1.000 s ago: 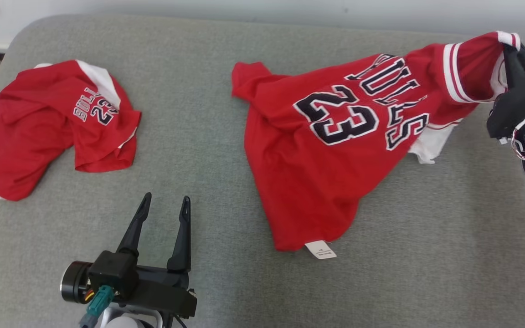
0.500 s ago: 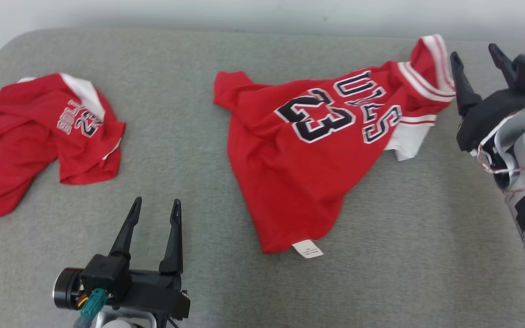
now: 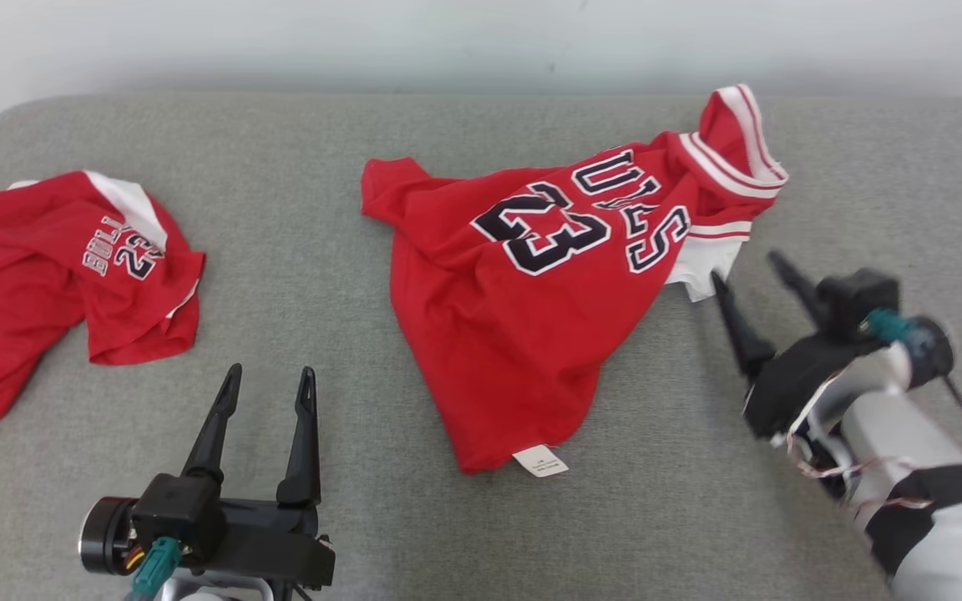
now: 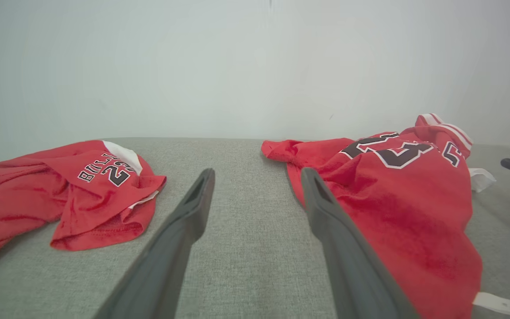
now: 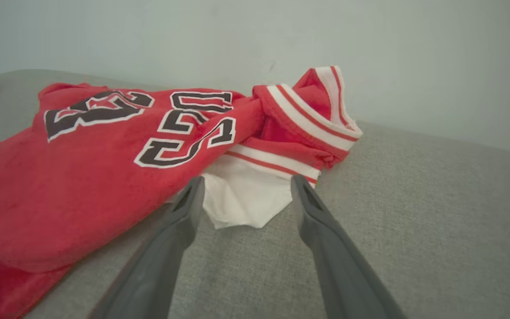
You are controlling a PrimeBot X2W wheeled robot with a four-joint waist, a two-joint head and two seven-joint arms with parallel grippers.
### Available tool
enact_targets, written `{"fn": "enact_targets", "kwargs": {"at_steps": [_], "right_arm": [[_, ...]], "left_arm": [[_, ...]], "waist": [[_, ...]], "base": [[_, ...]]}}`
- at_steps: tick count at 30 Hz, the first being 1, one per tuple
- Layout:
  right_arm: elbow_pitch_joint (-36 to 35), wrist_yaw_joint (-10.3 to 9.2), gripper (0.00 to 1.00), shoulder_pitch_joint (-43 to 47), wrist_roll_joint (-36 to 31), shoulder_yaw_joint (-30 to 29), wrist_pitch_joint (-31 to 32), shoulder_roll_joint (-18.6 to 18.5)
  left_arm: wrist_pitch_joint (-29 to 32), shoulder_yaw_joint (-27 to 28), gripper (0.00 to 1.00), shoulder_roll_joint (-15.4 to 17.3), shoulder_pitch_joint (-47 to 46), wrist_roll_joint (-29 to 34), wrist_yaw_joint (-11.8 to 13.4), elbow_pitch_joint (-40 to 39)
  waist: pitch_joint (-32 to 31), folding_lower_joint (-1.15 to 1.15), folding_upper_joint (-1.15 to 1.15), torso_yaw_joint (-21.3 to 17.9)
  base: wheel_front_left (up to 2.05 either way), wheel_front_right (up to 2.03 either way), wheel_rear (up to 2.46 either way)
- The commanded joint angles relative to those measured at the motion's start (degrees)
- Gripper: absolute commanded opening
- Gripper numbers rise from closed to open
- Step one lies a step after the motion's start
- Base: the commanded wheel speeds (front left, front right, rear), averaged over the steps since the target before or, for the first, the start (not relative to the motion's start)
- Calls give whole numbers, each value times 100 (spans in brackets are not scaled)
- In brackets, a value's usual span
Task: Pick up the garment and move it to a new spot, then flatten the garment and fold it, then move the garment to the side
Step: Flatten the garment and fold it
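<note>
Two red jerseys lie on the grey padded surface (image 3: 364, 517), and two sets of jaws are over it, each with two dark fingers.

The left jaws stand apart and empty, their fingers (image 3: 212, 430) pointing toward the pale wall (image 3: 448, 42). Nothing lies between them but bare grey fabric. The smaller jersey (image 3: 30, 300), crumpled, with one white shoulder panel and small "23" lettering, sits ahead of them and off to their left, well apart. The larger jersey (image 3: 531, 334) lies ahead and to their right, its hem near the right finger in the left wrist view.

The right jaws are also apart and hold nothing; their fingers (image 3: 740, 330) point at the larger jersey's striped collar end. One white flap of cloth (image 5: 241, 199) lies just beyond the two fingertips, centred between them in the right wrist view; whether a tip touches it cannot be told.

This larger jersey is spread loosely and wrinkled, its big "23" and lettering facing up. One white label (image 3: 539, 461) sticks out at its near hem, between the two sets of jaws.
</note>
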Motion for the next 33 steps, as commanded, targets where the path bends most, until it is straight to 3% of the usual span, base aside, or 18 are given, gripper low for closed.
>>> {"fn": "enact_targets", "kwargs": {"at_steps": [1, 10, 11, 12, 13, 22, 27, 33], "right_arm": [[-19, 8, 100, 133, 30, 41, 60, 42], [392, 8, 100, -65, -484, 95, 221, 49], [471, 8, 73, -83, -474, 103, 234, 106], [567, 8, 17, -108, -529, 147, 284, 109], [646, 8, 0, -168, -573, 166, 278, 105], [635, 8, 0, -31, -610, 92, -239, 102], [115, 8, 0, 303, -651, 10, -316, -134], [-1154, 8, 0, 1202, -695, -438, -62, -477]], "left_arm": [[-19, 16, 100, -6, 57, 68, 12, -35], [-19, -1, 100, -7, -84, 26, 13, -51], [-19, -2, 100, -8, -92, 10, 20, -48], [-19, -13, 100, -8, -93, -3, 28, -43], [-19, -13, 100, -7, -91, -12, 34, -33], [-19, 152, 100, -6, 186, 10, 60, 22], [-19, 237, 100, -8, 329, 27, 41, 14], [-19, 295, 100, -7, 398, 61, -2, 7]], "waist": [[92, 1, 0, 106], [313, 1, 0, 431], [319, 1, 0, 455], [322, 1, 0, 485], [319, 1, 0, 502], [-83, 1, 0, 205], [-278, 1, 0, -96], [-419, 1, 0, -480]], "base": [[0, 0, 0], [0, 0, 0], [0, 0, 0], [0, 0, 0], [0, 0, 0], [0, 0, 0], [0, 0, 0], [0, 0, 0]]}}
